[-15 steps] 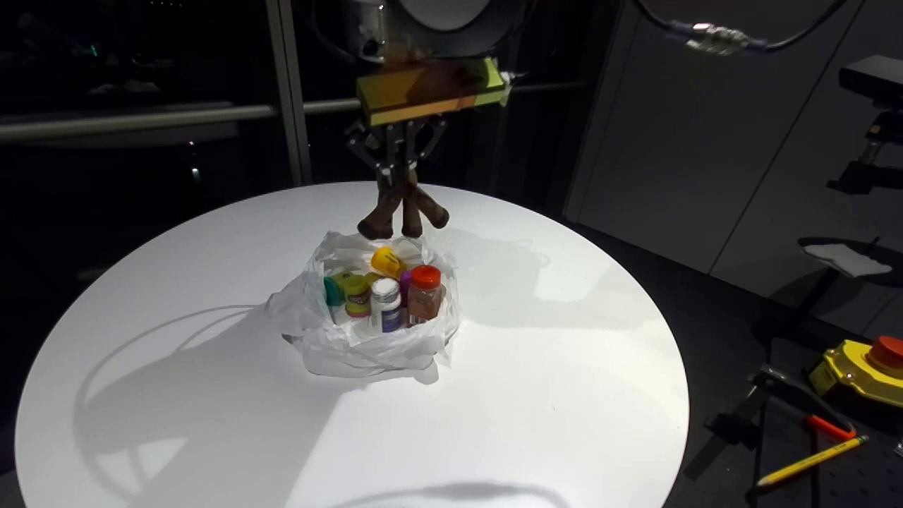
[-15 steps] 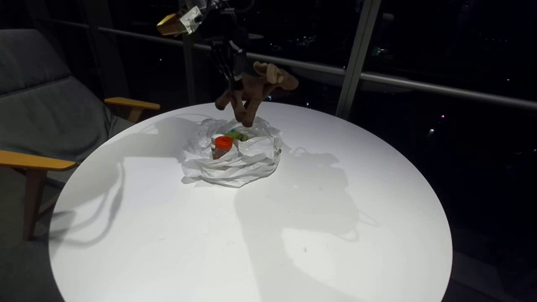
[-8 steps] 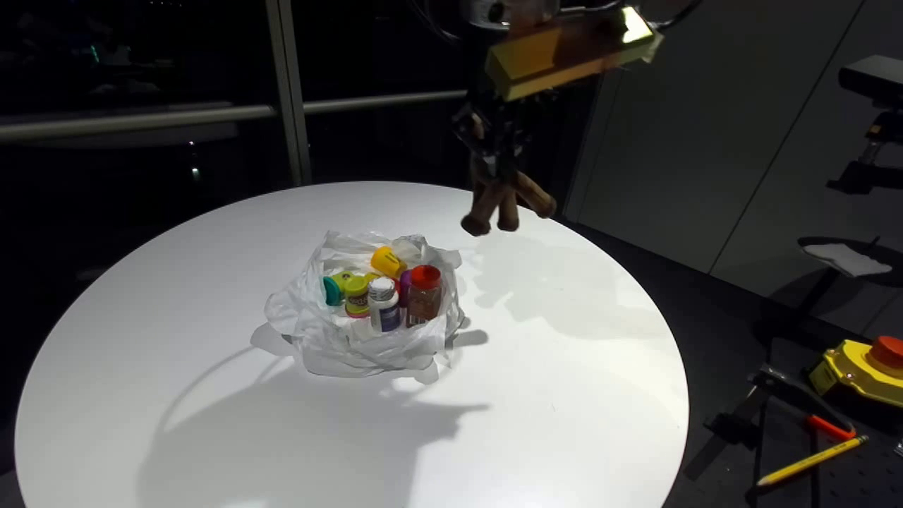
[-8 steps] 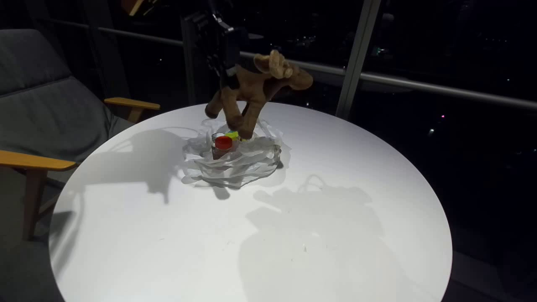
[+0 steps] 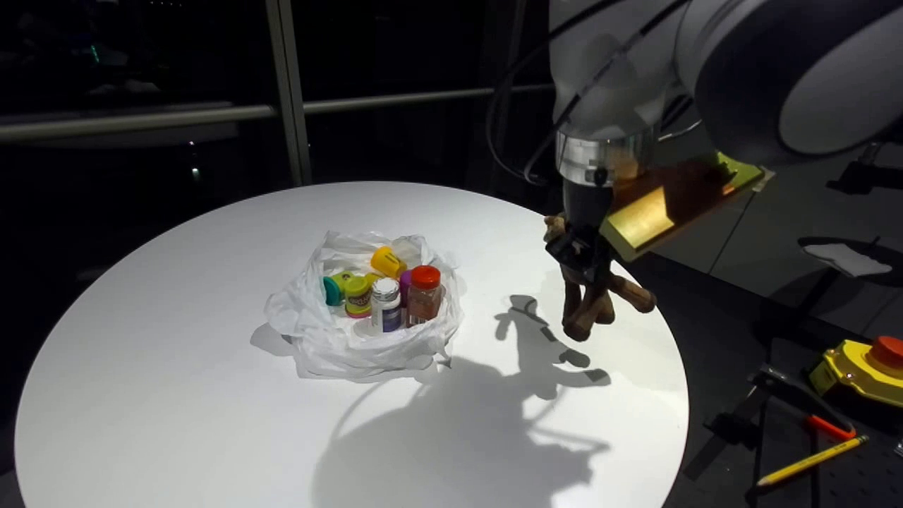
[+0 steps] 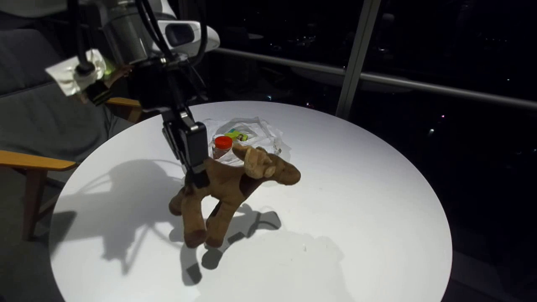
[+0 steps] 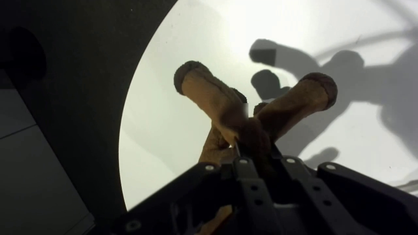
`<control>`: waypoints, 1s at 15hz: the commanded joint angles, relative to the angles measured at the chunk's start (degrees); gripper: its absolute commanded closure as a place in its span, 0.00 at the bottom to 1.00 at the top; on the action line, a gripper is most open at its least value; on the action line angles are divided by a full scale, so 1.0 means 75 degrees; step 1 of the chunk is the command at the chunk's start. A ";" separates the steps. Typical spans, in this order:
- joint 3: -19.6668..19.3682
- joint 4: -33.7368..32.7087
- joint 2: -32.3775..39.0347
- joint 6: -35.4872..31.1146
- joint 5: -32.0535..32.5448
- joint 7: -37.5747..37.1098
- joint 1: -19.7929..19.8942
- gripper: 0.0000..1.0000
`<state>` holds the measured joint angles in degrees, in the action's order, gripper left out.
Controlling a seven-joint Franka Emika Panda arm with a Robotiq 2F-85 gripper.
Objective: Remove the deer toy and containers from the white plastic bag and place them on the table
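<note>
The brown deer toy (image 6: 228, 182) hangs just above the white table (image 6: 361, 209), its feet apart from their shadows. My gripper (image 6: 196, 178) is shut on the toy's body; in the wrist view the legs (image 7: 209, 93) splay out beyond the fingers. The white plastic bag (image 5: 381, 356) lies on the table, crumpled and open at the top. Inside it are several containers: a red-lidded jar (image 5: 424, 300), a white bottle (image 5: 386, 310), a yellow-green tub (image 5: 358, 296), a yellow-orange tub (image 5: 388, 262), a purple one (image 5: 405, 282) and a teal-lidded one (image 5: 333, 290).
The table's round edge runs close by the toy in the wrist view. An armchair (image 6: 37, 163) stands beside the table. A yellow box with a red button (image 5: 861, 370) and a pencil (image 5: 811, 460) lie on a dark surface off the table.
From over the bag, my gripper has carried the deer toy away to one side and then lower, nearer the table top. The bag and containers stay in place.
</note>
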<state>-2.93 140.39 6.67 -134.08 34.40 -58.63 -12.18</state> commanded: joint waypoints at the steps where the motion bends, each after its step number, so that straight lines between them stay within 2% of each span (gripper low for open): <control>1: 0.0120 0.0169 0.0410 -0.0322 0.0740 -0.0788 0.0282 0.97; 2: 0.0084 0.0121 0.0569 -0.0337 0.0855 -0.0908 0.0323 0.83; 3: 0.0040 0.0037 0.0682 -0.0290 0.0950 -0.1025 0.0353 0.59; 5: 0.0028 -0.0072 0.0726 -0.0276 0.0889 -0.1043 0.0445 0.55; 9: 0.0090 -0.0421 0.0277 -0.0150 0.0343 -0.0782 0.0641 0.26; 12: 0.0330 -0.0878 -0.0001 0.0056 -0.0607 -0.0333 0.0646 0.04; 13: 0.0392 -0.0989 -0.0061 -0.0030 -0.1010 -0.0047 0.0669 0.01; 15: 0.0599 -0.1133 -0.0100 -0.0396 -0.1870 0.0667 0.0671 0.00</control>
<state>-0.96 133.47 7.52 -135.57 28.08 -60.26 -7.70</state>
